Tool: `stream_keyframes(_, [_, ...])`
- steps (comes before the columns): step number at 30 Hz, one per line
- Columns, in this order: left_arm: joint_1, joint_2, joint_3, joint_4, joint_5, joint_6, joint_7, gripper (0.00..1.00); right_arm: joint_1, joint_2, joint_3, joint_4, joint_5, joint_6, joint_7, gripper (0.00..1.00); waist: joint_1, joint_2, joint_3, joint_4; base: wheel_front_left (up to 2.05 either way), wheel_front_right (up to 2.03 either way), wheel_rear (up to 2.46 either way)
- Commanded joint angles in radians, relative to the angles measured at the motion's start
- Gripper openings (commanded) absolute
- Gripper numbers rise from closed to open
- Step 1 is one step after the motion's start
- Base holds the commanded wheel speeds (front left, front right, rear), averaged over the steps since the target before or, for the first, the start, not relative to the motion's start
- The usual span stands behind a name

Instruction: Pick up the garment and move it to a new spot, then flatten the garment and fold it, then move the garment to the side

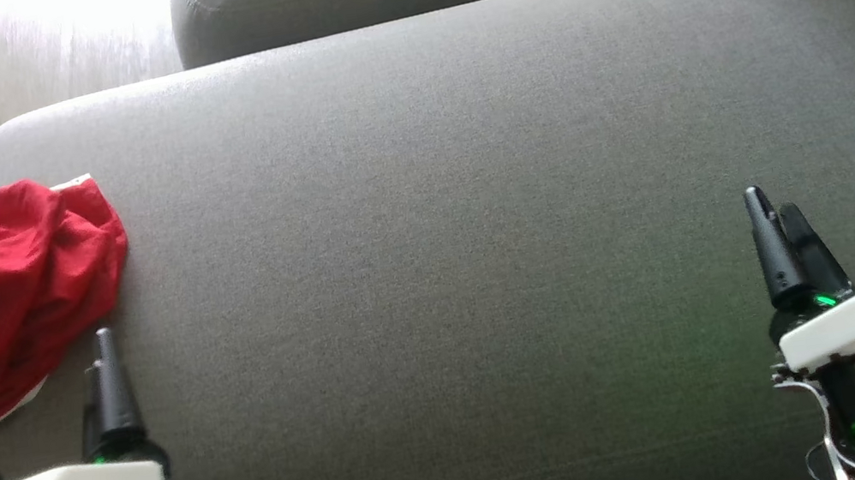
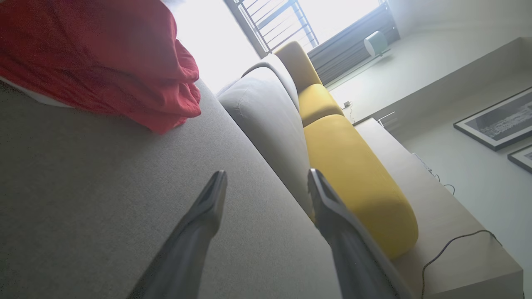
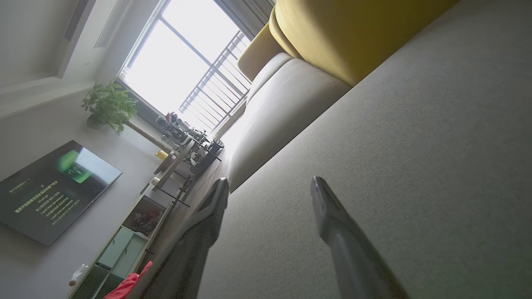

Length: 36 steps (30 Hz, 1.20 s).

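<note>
**Start of pickup: both tools empty, garment bunched at the left end**

Garment [image 1: 2, 294]: red with white stripes, crumpled in a heap at the far left end of the grey sofa seat [image 1: 435, 230], close to its edge. It is not spread or folded, so I judge none of the task is done.

My left gripper [image 1: 99, 351] hangs low over the seat just beside the heap's near right corner, apart from the cloth. The left wrist view shows its fingers wide apart with nothing between them. I read that as set for the first grab, since it is the nearer arm.

My right gripper [image 1: 770, 202] is well apart, over the bare right side of the seat, jaws also spread and empty. The broad bare middle between the two looks like the sensible new spot for flattening.

Risk: a single pinch on a bunched heap may lift only one layer.
</note>
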Motion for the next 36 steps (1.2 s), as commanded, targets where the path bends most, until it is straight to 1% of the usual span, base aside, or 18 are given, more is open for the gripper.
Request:
stream_keyframes(1, [-0.051, 0.013, 0.006, -0.045, 0.023, 0.002, -0.008, 1.00, -0.061, -0.007, 0.013, -0.046, -0.026, 0.000, -0.012, 1.00, 0.0000, 0.0000, 0.001, 0.000, 0.00, 0.00, 0.00])
stream_keyframes(6, [-0.053, 0.014, -0.036, -0.065, 0.135, 0.022, -0.022, 1.00, -0.071, -0.007, 0.043, -0.074, -0.119, 0.000, -0.026, 1.00, 0.0000, 0.0000, 0.010, 0.003, 0.00, 0.00, 0.00])
stream_keyframes(8, [-0.054, 0.019, -0.055, -0.072, 0.183, 0.037, -0.028, 1.00, -0.075, -0.007, 0.054, -0.085, -0.153, 0.000, -0.032, 1.00, 0.0000, 0.0000, 0.011, 0.005, 0.00, 0.00, 0.00])
stream_keyframes(17, [-0.055, 0.075, -0.156, -0.060, 0.336, 0.134, -0.055, 1.00, -0.076, -0.008, 0.095, -0.096, -0.280, 0.000, -0.059, 1.00, 0.0000, 0.0000, 0.013, 0.005, 0.00, 0.00, 0.00])
stream_keyframes(18, [-0.056, 0.093, -0.183, -0.050, 0.368, 0.151, -0.060, 1.00, -0.072, -0.009, 0.107, -0.082, -0.316, 0.000, -0.065, 1.00, 0.0000, 0.0000, 0.012, 0.003, 0.00, 0.00, 0.00])
stream_keyframes(25, [-0.074, 0.148, -0.282, -0.029, 0.478, 0.229, -0.081, 1.00, -0.078, -0.009, 0.136, -0.083, -0.409, 0.000, -0.085, 1.00, 0.0000, 0.0000, 0.014, -0.004, 0.00, 0.00, 0.00])
stream_keyframes(26, [-0.080, 0.162, -0.311, -0.025, 0.504, 0.252, -0.087, 1.00, -0.076, -0.010, 0.138, -0.084, -0.419, 0.000, -0.091, 1.00, 0.0000, 0.0000, 0.013, -0.005, 0.00, 0.00, 0.00])
stream_keyframes(36, [-0.108, 0.214, -0.423, -0.037, 0.612, 0.365, -0.116, 1.00, -0.077, -0.011, 0.158, -0.095, -0.509, 0.000, -0.121, 1.00, 0.0000, 0.0000, 0.004, -0.008, 0.00, 0.00, 0.00])
